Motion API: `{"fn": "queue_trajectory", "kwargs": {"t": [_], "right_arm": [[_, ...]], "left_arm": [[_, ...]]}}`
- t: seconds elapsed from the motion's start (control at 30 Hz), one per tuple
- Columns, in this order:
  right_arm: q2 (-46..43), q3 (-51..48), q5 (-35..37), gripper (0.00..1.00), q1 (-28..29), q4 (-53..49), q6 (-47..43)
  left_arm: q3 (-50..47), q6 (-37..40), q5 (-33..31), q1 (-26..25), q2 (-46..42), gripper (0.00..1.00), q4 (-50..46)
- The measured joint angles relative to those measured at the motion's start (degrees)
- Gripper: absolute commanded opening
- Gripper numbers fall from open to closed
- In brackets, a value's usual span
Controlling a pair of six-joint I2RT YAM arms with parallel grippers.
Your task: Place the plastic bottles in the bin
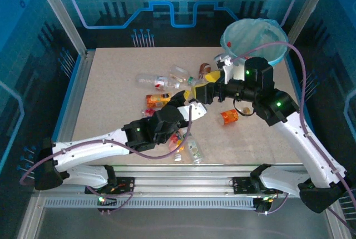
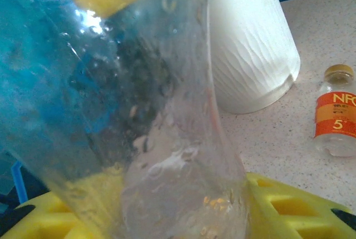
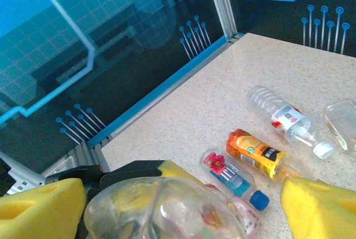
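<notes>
your left gripper (image 1: 192, 95) is closed on a clear bottle (image 2: 167, 139), near the bin (image 2: 250, 44); right gripper (image 3: 183, 203) stands wide open around it. it seems thin, light and slippery; take the body gently.

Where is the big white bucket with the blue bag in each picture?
Top camera: the bin stands at the far right corner of the table.
Left wrist camera: its white wall rises upper middle, behind a clear bottle.
Right wrist camera: faces away, toward the far left corner.
Shared landmark: the orange-labelled bottle near the bin, at the left wrist picture's right edge.
</notes>
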Motion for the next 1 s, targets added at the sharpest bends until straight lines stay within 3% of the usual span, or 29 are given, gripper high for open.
{"fn": "queue_trajectory", "kwargs": {"t": [0.6, 1.0], "right_arm": [[2.4, 5.4, 3.3, 0.69, -1.1, -7.1, 2.6], [5.0, 10.8, 3.5, 0.83, -1.5, -12.2, 4.9]], "left_arm": [[1.2, 3.8, -6.8, -0.1, 3.8, 0.39, 5.1], [2.0, 5.9, -10.1, -0.4, 4.9, 0.39, 9.0]]}}
